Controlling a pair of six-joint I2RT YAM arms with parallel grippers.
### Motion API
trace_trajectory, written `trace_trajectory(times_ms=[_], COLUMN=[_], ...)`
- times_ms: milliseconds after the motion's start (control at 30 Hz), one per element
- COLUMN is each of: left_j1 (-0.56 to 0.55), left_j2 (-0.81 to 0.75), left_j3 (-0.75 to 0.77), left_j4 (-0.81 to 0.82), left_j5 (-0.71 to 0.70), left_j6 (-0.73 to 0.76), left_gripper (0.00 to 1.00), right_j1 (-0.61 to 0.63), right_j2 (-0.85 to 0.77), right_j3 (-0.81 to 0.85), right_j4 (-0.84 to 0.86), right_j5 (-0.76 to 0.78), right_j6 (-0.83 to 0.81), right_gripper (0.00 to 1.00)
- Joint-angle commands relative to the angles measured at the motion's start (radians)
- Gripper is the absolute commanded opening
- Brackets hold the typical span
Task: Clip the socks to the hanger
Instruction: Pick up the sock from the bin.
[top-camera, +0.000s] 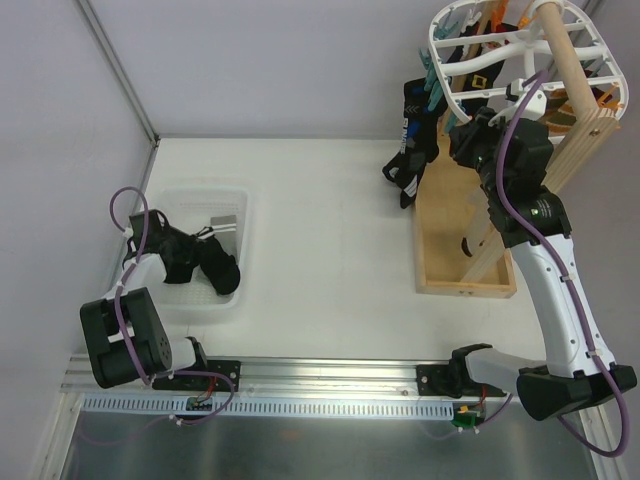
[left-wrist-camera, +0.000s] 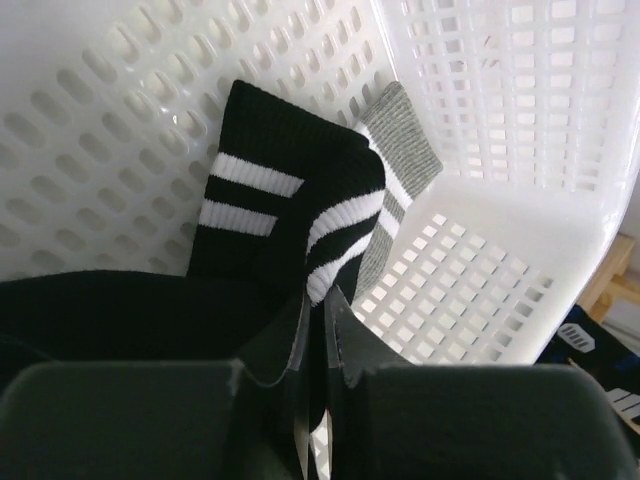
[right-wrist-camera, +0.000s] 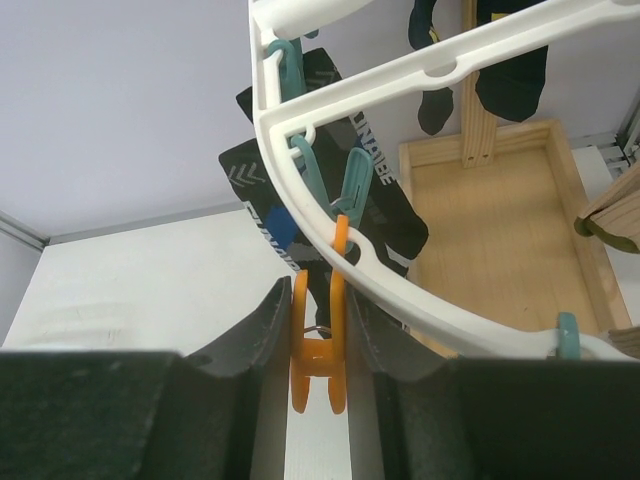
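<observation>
- White bench (top-camera: 330, 250), pale walls; white mesh basket (top-camera: 200, 192) on the left side, wooden stand (top-camera: 465, 270) on the right with the hanger (top-camera: 440, 60) on top.
- Left gripper (left-wrist-camera: 322, 300) is down in the basket with its fingers together, pinching a black striped sock (left-wrist-camera: 270, 200) by a fold of fabric.
- Grey sock (left-wrist-camera: 400, 130) lies just behind it, touching, against the basket wall.
- Right gripper (right-wrist-camera: 318, 330) is up at the hanger rim, clamped on an orange peg (right-wrist-camera: 318, 365), one finger on each side.
- Can't tell whether the peg's mouth is open.
- Teal pegs (right-wrist-camera: 315, 180) sit just above on the same rim. A black lettered sock (right-wrist-camera: 390, 215) is already clipped there, and more socks (top-camera: 412, 150) hang on the frame.
- Step in hand, as I judge it: get the black sock out of the basket and over to the held peg.
- Do it well:
  - Lift straight up so the grey sock doesn't drag along.
  - Check the pinch is on one sock only.
  - Leave a free edge of cuff past the fingertips so there's something to feed into the peg.
  - The right side should squeeze the peg wide and steady the frame, since the hanger looks free to swing.
  - Bring the cuff in from below, clear of the lettered sock.
  - Release the peg first, the sock second.
</observation>
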Motion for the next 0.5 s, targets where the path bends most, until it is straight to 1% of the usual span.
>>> trace_trajectory(times_ms=[0, 67, 200, 233, 300, 333, 367, 400, 433, 467], left_j1=[0.009, 0.007, 0.004, -0.016, -0.058, -0.119, -0.155, -0.186, -0.219, -0.265], left_j2=[0.013, 0.001, -0.071, -0.111, -0.178, -0.200, -0.221, -0.263, -0.283, -0.303], left_j3=[0.051, 0.059, 0.076, 0.094, 0.120, 0.152, 0.169, 0.203, 0.217, 0.229], left_j4=[0.037, 0.047, 0.057, 0.057, 0.060, 0.062, 0.062, 0.062, 0.062, 0.062], left_j5=[-0.008, -0.010, -0.008, -0.002, 0.004, 0.008, 0.018, 0.028, 0.053, 0.126], left_j6=[0.038, 0.077, 0.161, 0.187, 0.285, 0.329, 0.427, 0.483, 0.580, 0.624], left_gripper=[0.00, 0.00, 0.00, 0.00, 0.00, 0.00, 0.00, 0.00, 0.00, 0.00], right_j1=[-0.006, -0.006, -0.006, -0.005, -0.006, -0.006, -0.008, -0.006, -0.006, -0.006], right_j2=[0.002, -0.001, -0.004, -0.006, -0.009, -0.009, -0.010, -0.010, -0.013, -0.017], right_j3=[0.046, 0.043, 0.046, 0.046, 0.048, 0.050, 0.051, 0.054, 0.054, 0.053], right_j4=[0.056, 0.056, 0.051, 0.050, 0.050, 0.050, 0.048, 0.047, 0.045, 0.047], right_j5=[-0.006, -0.001, 0.000, 0.000, 0.000, -0.004, -0.008, -0.012, -0.018, -0.023], right_j6=[-0.021, -0.023, -0.027, -0.027, -0.029, -0.029, -0.030, -0.030, -0.032, -0.030], right_gripper=[0.01, 0.01, 0.01, 0.01, 0.01, 0.01, 0.01, 0.01, 0.01, 0.01])
